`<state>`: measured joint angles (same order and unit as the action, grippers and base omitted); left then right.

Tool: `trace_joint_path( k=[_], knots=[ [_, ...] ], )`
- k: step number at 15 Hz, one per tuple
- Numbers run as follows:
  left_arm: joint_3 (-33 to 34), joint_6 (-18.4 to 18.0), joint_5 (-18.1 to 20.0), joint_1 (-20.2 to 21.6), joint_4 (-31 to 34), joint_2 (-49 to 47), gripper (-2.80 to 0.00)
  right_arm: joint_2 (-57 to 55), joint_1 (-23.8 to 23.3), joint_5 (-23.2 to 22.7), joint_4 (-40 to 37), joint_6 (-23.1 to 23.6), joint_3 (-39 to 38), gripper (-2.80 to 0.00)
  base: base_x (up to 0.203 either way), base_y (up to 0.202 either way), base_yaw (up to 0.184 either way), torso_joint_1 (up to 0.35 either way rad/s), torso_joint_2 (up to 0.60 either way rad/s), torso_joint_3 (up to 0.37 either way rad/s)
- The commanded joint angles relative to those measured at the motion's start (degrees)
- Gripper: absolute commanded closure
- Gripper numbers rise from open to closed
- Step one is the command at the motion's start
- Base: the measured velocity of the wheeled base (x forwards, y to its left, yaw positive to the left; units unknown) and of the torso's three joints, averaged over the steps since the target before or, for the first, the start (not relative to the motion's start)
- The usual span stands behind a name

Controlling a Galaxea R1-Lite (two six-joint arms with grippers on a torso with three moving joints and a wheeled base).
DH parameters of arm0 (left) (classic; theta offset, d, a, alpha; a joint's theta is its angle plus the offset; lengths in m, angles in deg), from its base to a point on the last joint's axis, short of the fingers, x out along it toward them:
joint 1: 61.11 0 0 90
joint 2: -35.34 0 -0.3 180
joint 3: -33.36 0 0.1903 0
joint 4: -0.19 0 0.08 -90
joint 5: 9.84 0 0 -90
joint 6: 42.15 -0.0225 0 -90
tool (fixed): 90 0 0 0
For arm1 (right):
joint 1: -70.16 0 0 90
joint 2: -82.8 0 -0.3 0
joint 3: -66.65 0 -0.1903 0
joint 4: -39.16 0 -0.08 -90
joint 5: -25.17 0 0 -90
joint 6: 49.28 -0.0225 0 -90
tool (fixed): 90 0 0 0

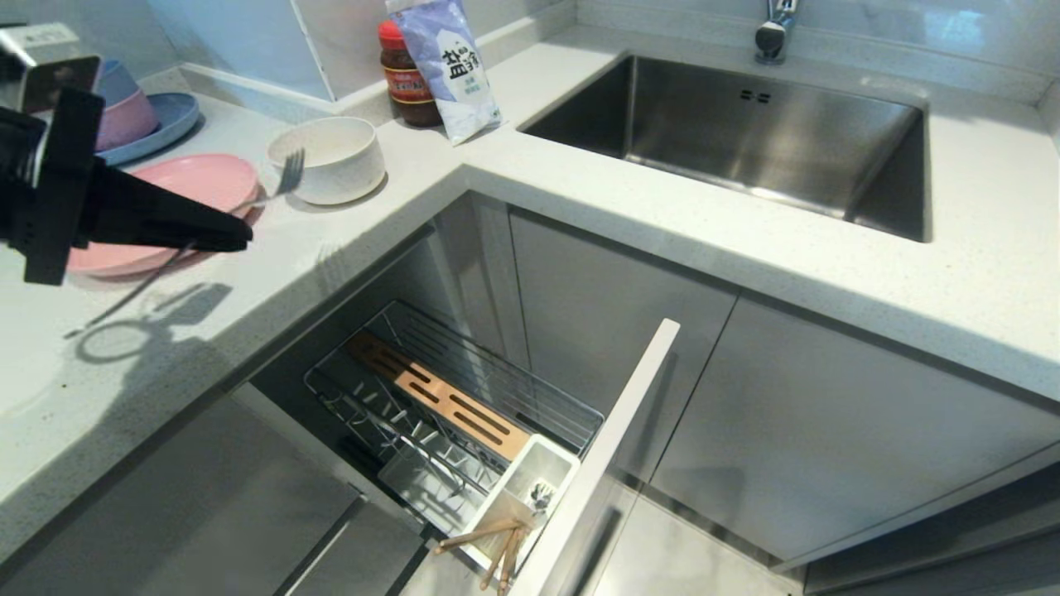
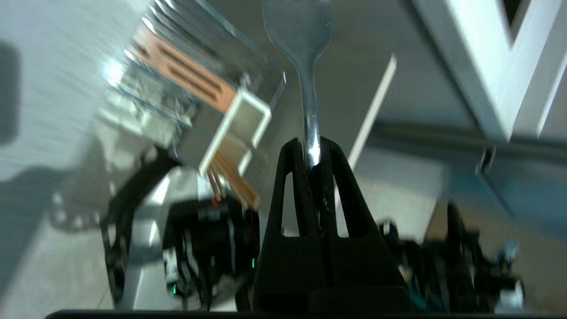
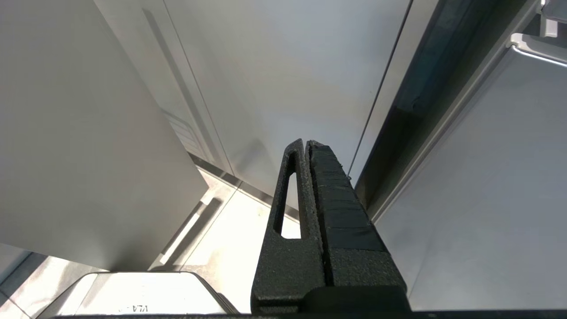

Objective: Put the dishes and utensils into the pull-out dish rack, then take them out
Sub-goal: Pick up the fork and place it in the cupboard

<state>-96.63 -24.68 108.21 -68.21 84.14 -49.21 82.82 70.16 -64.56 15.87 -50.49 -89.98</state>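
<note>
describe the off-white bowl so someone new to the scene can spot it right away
Start at the steel sink and follow the white countertop to the corner on its left. The off-white bowl stands there on its own beside the pink plate, near the red-lidded jar. It is plain, unlike the stacked blue and pink bowls behind.
</note>
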Motion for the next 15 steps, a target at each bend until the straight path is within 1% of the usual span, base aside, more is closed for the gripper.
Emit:
trace_joint_path(
  k=[1, 2, 3, 5, 6, 8, 9, 10, 11, 13, 15],
  knots=[
    [3.13, 0.05, -3.61, -7.66, 1.49, -1.76, 0.0, 0.15, 0.0, 0.0, 0.01, -0.02, -0.09, 0.0, 0.0, 0.0, 0.0, 0.0, 0.0, 0.0],
    [4.37, 0.03, -5.2, -9.93, 2.27, -2.83, 0.0, 0.15, 0.0, 0.0, 0.01, -0.02, -0.09, 0.0, 0.0, 0.0, 0.0, 0.0, 0.0, 0.0],
    [5.14, -0.22, -5.75, -11.76, 3.24, -3.58, 0.0, 0.15, 0.0, 0.0, 0.01, -0.02, -0.09, 0.0, 0.0, 0.0, 0.0, 0.0, 0.0, 0.0],
    [6.7, -3.64, -6.06, -15.09, 6.22, -5.03, 0.0, 0.15, 0.0, 0.0, 0.01, -0.02, -0.09, 0.0, 0.0, 0.0, 0.0, 0.0, 0.0, 0.0],
    [6.9, -4.89, -6.07, -16.15, 7.8, -6.0, 0.0, 0.15, 0.0, 0.0, 0.01, -0.02, -0.09, 0.0, 0.0, 0.0, 0.0, 0.0, 0.0, 0.0],
    [8.47, -6.84, -6.18, -17.38, 8.87, -7.87, 0.0, 0.15, 0.0, 0.0, 0.01, -0.02, -0.09, 0.0, 0.0, 0.0, 0.0, 0.0, 0.0, 0.0],
    [9.04, -7.07, -6.44, -18.24, 8.92, -8.21, 0.0, 0.15, 0.0, 0.0, 0.01, -0.02, -0.09, 0.0, 0.0, 0.0, 0.0, 0.0, 0.0, 0.0],
    [10.15, -7.09, -7.76, -20.1, 8.87, -8.62, 0.0, 0.15, 0.0, 0.0, 0.01, -0.02, -0.09, 0.0, 0.0, 0.0, 0.0, 0.0, 0.0, 0.0],
    [11.21, -7.1, -10.24, -21.88, 8.85, -9.48, 0.0, 0.15, 0.0, 0.0, 0.01, -0.02, -0.09, 0.0, 0.0, 0.0, 0.0, 0.0, 0.0, 0.0],
    [12.51, -6.99, -13.3, -23.86, 8.79, -12.47, 0.0, 0.15, 0.0, 0.0, 0.01, -0.02, -0.09, 0.0, 0.0, 0.0, 0.0, 0.0, 0.0, 0.0],
    [13.62, -6.79, -13.88, -24.45, 7.9, -16.02, 0.0, 0.15, 0.0, 0.0, 0.01, -0.02, -0.09, 0.0, 0.0, 0.0, 0.0, 0.0, 0.0, 0.0]
  ],
)
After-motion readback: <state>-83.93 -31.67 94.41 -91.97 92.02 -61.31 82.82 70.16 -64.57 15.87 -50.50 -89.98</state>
